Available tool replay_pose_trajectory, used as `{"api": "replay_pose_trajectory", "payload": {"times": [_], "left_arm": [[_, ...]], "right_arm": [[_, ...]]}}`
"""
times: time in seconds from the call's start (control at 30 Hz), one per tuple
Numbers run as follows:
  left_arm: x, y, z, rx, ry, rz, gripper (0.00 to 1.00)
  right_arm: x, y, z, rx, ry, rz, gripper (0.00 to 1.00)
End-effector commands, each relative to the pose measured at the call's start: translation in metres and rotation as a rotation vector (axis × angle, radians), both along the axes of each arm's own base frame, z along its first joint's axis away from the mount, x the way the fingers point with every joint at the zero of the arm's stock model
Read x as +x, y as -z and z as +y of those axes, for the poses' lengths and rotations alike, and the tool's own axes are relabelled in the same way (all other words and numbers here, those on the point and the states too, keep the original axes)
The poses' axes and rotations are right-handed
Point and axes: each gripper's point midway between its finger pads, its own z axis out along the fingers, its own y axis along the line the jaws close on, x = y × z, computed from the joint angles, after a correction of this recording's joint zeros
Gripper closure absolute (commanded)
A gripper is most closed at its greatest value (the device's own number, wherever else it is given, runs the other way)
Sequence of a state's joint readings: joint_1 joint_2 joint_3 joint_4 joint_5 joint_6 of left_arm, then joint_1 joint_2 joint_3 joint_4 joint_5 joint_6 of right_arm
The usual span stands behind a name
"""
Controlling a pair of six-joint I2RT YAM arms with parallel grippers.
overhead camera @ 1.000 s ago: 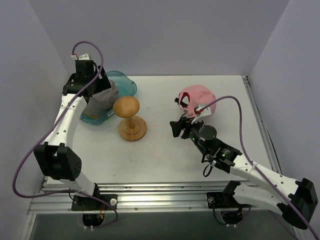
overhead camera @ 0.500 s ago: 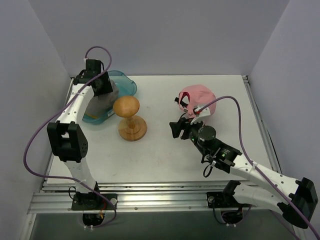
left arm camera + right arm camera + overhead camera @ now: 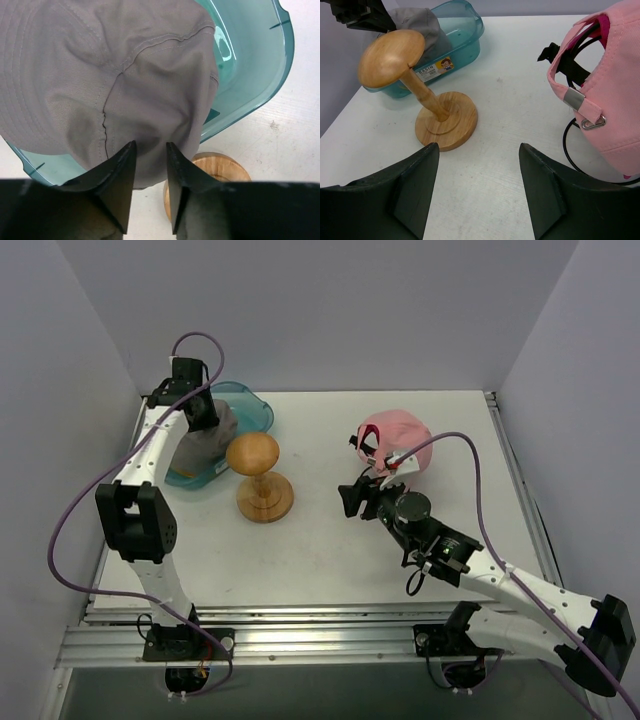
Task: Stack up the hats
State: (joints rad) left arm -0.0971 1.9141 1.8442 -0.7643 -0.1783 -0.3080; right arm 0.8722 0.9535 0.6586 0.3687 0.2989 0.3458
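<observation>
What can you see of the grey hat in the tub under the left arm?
The grey hat is soft woven fabric with stitched seams and rows of stitching on its brim. It lies crumpled in the teal tub. The left gripper is at it, jaws narrow against the cloth; a firm pinch can't be confirmed.

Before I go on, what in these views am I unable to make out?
- Left wrist view: whether the left end effector has pinched the grey hat; its fingers cover the contact.
- Every view: anything under the grey hat in the teal tub; the hat covers it.
- Right wrist view: the pink cap front, cut off by the right edge.
- Top view: the same grip, hidden beneath the left arm wrist.
</observation>
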Motion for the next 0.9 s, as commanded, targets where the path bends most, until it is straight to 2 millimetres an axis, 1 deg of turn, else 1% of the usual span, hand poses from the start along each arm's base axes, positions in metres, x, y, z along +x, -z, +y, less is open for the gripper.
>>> {"api": "replay_pose_trajectory", "payload": {"times": [0.0, 0.03, 0.07, 0.1, 0.13, 0.17, 0.23, 0.27, 0.33, 0.37, 0.43, 0.7, 0.77, 0.8, 0.83, 0.87], "left_arm": [[0.001, -0.050, -0.016, -0.013, 0.080, -0.124, 0.59], [0.001, -0.051, -0.019, 0.006, 0.108, -0.120, 0.55], [0.002, -0.047, -0.022, 0.020, 0.124, -0.106, 0.55], [0.001, -0.045, -0.030, 0.040, 0.146, -0.096, 0.54], [0.001, -0.045, -0.028, 0.080, 0.150, -0.089, 0.53], [0.002, -0.041, -0.030, 0.093, 0.163, -0.083, 0.50], [0.002, -0.039, -0.039, 0.134, 0.206, -0.076, 0.45], [0.002, -0.034, -0.040, 0.160, 0.206, -0.060, 0.43], [0.001, -0.031, -0.041, 0.210, 0.198, -0.036, 0.42], [0.003, -0.031, -0.039, 0.233, 0.186, -0.032, 0.42], [0.003, -0.028, -0.037, 0.243, 0.174, -0.015, 0.41], [0.010, -0.001, -0.021, 0.305, 0.112, 0.050, 0.39], [0.011, 0.002, -0.020, 0.300, 0.108, 0.047, 0.40], [0.012, 0.003, -0.019, 0.302, 0.108, 0.043, 0.43], [0.011, 0.004, -0.018, 0.305, 0.105, 0.044, 0.49], [0.011, 0.002, -0.018, 0.304, 0.100, 0.038, 0.61]], "right_arm": [[0.001, -0.031, 0.000, 0.045, 0.011, -0.052, 0.39], [0.001, -0.031, 0.000, 0.045, 0.009, -0.052, 0.39], [0.001, -0.031, 0.000, 0.044, 0.009, -0.053, 0.39], [0.000, -0.031, 0.000, 0.044, 0.009, -0.053, 0.39], [0.001, -0.032, 0.000, 0.043, 0.010, -0.055, 0.39], [0.001, -0.031, -0.001, 0.039, 0.013, -0.055, 0.39], [0.001, -0.031, -0.001, 0.039, 0.013, -0.054, 0.39], [0.001, -0.030, 0.000, 0.037, 0.013, -0.052, 0.39], [0.001, -0.031, 0.001, 0.038, 0.007, -0.051, 0.39], [0.001, -0.029, 0.001, 0.034, 0.006, -0.048, 0.39], [0.001, -0.030, 0.001, 0.034, 0.004, -0.048, 0.39], [-0.001, -0.035, -0.002, 0.041, 0.014, -0.059, 0.39], [-0.001, -0.032, 0.000, 0.034, 0.008, -0.055, 0.39], [-0.001, -0.033, 0.001, 0.034, 0.005, -0.055, 0.39], [0.000, -0.032, 0.001, 0.031, 0.005, -0.052, 0.39], [0.000, -0.031, 0.002, 0.028, 0.003, -0.049, 0.39]]}}
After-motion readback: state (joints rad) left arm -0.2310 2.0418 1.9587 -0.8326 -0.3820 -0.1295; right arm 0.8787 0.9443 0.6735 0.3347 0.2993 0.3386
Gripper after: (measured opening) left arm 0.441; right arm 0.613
